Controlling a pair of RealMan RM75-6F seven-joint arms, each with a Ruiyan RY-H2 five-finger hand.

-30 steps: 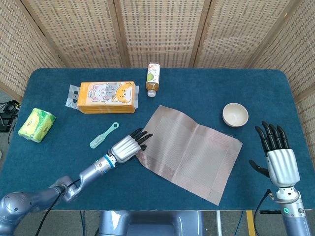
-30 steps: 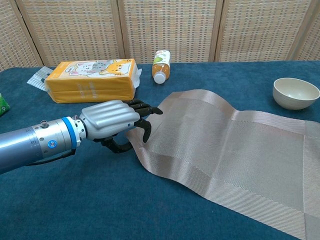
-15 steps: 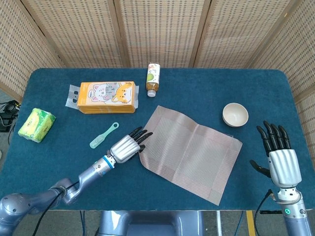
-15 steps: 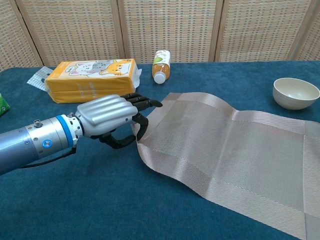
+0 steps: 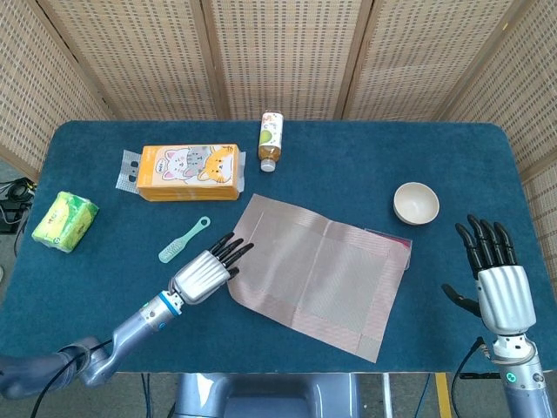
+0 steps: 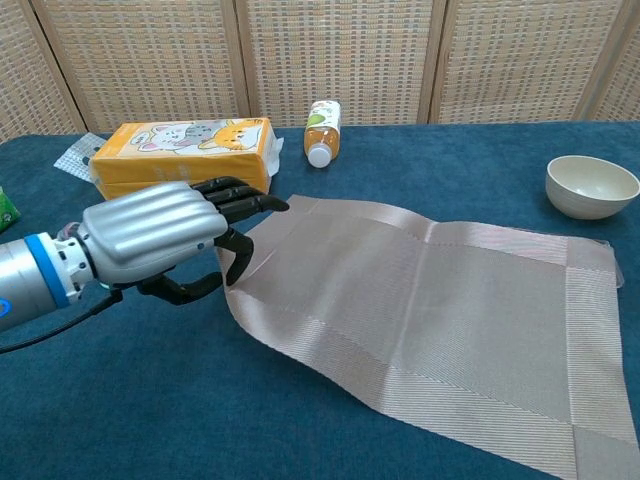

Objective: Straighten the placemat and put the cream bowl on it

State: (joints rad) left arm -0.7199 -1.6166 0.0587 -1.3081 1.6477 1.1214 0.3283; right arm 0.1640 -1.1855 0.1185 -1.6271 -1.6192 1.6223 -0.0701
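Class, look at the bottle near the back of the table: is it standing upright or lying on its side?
Lying on its side. The bottle rests lengthwise on the blue table, its white cap end pointing towards the placemat.

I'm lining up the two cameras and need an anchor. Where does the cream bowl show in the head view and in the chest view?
Head view: the cream bowl sits right of centre, apart from the placemat's far right corner.
Chest view: the cream bowl is at the right edge, mid-height, beyond the placemat.
Shared landmark: the lying bottle near the table's far edge, in both views.
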